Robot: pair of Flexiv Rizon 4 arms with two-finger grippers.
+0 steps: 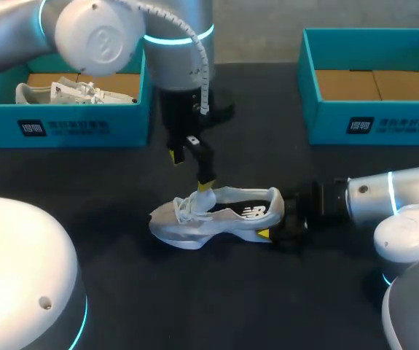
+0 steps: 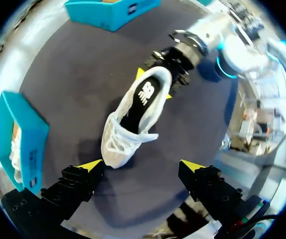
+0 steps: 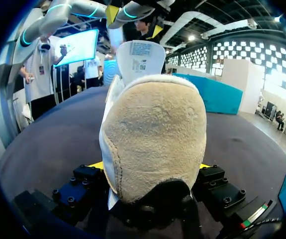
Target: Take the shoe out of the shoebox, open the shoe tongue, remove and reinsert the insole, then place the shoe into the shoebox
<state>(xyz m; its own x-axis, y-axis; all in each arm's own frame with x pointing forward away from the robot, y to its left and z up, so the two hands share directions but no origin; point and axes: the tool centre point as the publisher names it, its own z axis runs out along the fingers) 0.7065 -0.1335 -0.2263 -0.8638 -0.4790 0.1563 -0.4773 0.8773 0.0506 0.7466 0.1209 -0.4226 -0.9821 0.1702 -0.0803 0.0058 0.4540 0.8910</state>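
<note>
Head view has the white shoe [image 1: 216, 215] sitting on its sole in the middle of the dark table [image 1: 194, 299], toe pointing to the left arm's side, so it's out of both boxes and well apart from them. The right gripper [image 3: 150, 167] comes in from the right and is clamped on the heel. In its own wrist view the suede heel fills the space between its fingers, with a yellow sliver on each side. The tongue [image 3: 140, 57] stands upright at the far end of the shoe.

The left gripper [image 1: 191, 171] hangs over the laces with its fingers spread wide and nothing held. One yellow tip is right at the tongue in the head view, but can't tell if it touches.

The teal shoebox [image 1: 71, 124] at the back left holds a second white shoe [image 1: 56, 91]. The other shoebox [image 1: 373, 120], back right, shows only its cardboard floor.
</note>
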